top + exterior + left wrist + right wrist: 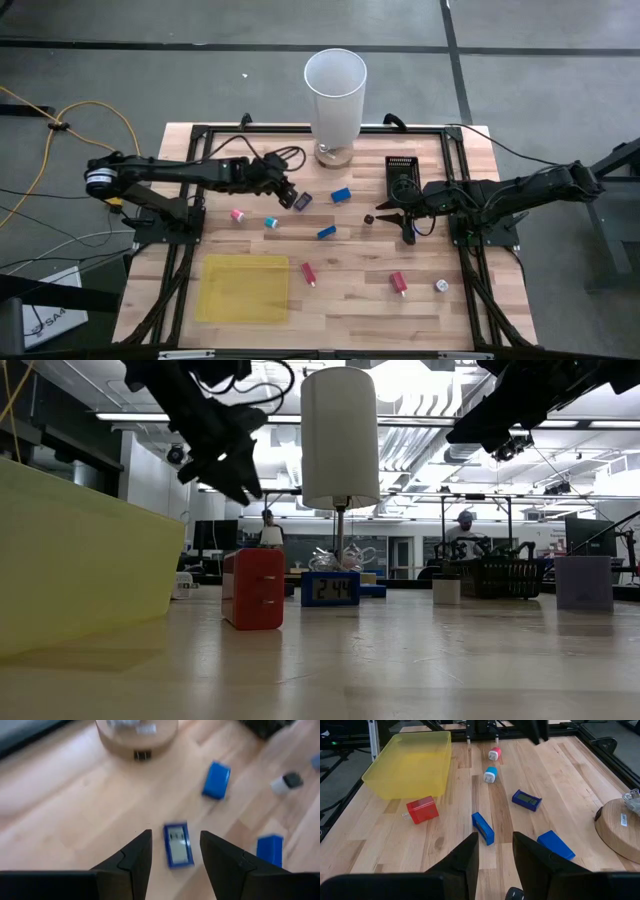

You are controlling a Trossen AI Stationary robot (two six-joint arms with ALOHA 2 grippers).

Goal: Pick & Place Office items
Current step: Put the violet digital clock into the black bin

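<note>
Hovering high up and just short of the little blue clock [178,844], the left gripper [292,194] looks like it's lining up a grab. From the left wrist view the clock lies flat on the table [350,290] in the gap between the 2 fingers [135,855], jaws partly open with nothing in them yet. Its long axis runs roughly along the fingers, so the jaws would close across the narrow width, which seems like the easy way to take it. The move is basically forward and down from here, I'd guess, though the clock sits a touch closer to one finger than the other.

The right gripper [411,228] waits above the table on its own side, near the small black tray [401,175], jaws partly open and empty too. The nearest piece to it is a small dark one [368,218] just beside it, so left is clearly the arm for the clock.

The other office items are scattered mid-table: a blue block [341,195], another blue one [326,232], a teal piece [271,222], a pink one [238,214], 2 red ones [308,272] [399,283] and a whitish round one [440,286]. The yellow bin [244,288] sits at the near-left with nothing visible in it so far
</note>
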